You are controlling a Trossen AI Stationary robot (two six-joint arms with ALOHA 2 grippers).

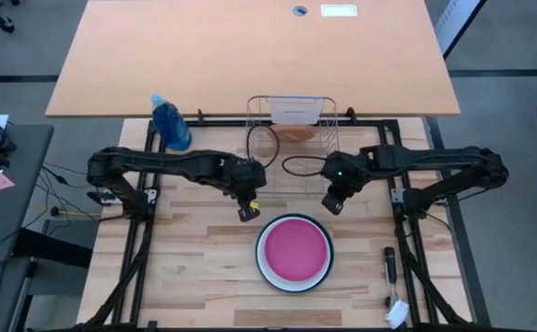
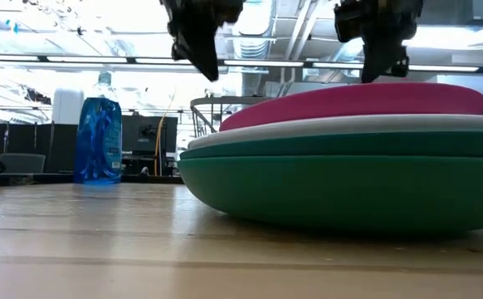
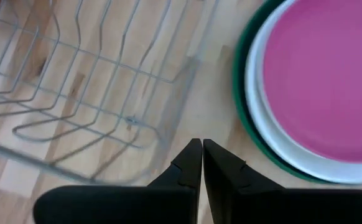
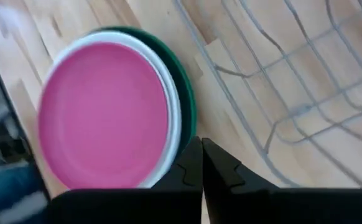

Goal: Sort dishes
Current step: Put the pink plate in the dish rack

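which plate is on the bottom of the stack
The dark green plate is at the bottom, resting on the table. The white plate sits on it, and the pink plate is on top.

Around the worktop: what we see besides the sorting job

We see a metal wire dish rack (image 1: 292, 124) at the middle of the far edge of the wooden worktop (image 1: 195, 267), a bottle of blue dish soap (image 1: 171, 123) near the far left corner, and a dark-handled tool (image 1: 390, 266) lying by the right edge. Beyond the far edge we see a larger tan table (image 1: 250, 51).
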